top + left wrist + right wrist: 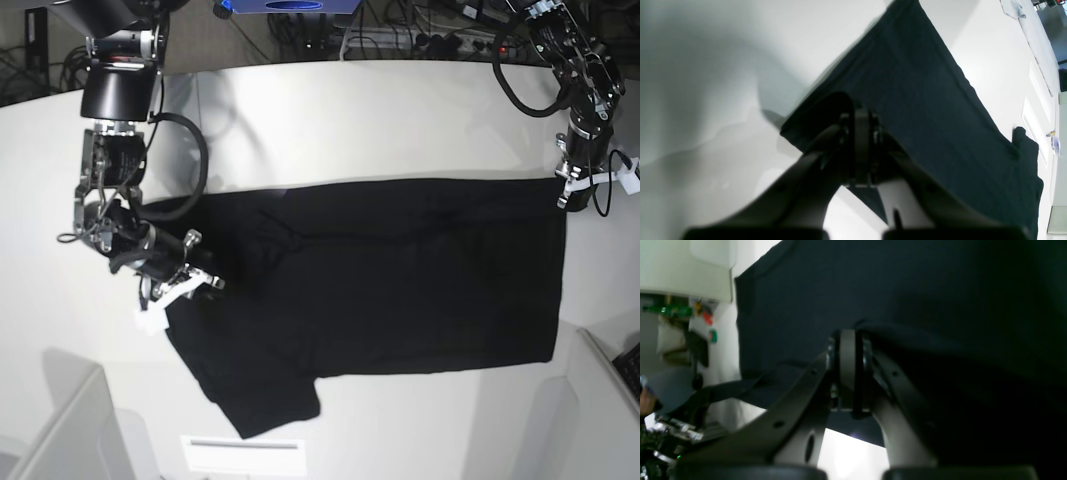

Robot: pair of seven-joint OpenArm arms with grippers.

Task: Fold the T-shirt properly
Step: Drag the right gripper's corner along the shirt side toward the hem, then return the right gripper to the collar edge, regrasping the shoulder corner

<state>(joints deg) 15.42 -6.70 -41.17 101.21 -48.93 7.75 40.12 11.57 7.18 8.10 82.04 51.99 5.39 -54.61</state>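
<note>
The black T-shirt (pixel 400 280) lies spread plain side up across the white table (pixel 350 120), one sleeve (pixel 265 400) pointing to the front edge. My left gripper (pixel 566 198) is at the shirt's far right corner. In the left wrist view the left gripper (pixel 862 115) is shut with the edge of the T-shirt (pixel 923 100) curled over its tips. My right gripper (pixel 160 305) is at the shirt's left edge. In the right wrist view the right gripper (pixel 848 335) is shut with a fold of the T-shirt (pixel 873 290) pinched between its fingers.
Cables and equipment (pixel 400 30) crowd the back edge of the table. A white label strip (pixel 240 445) lies at the front edge. Grey panels stand at the front left (pixel 60 430) and front right (pixel 600 400) corners.
</note>
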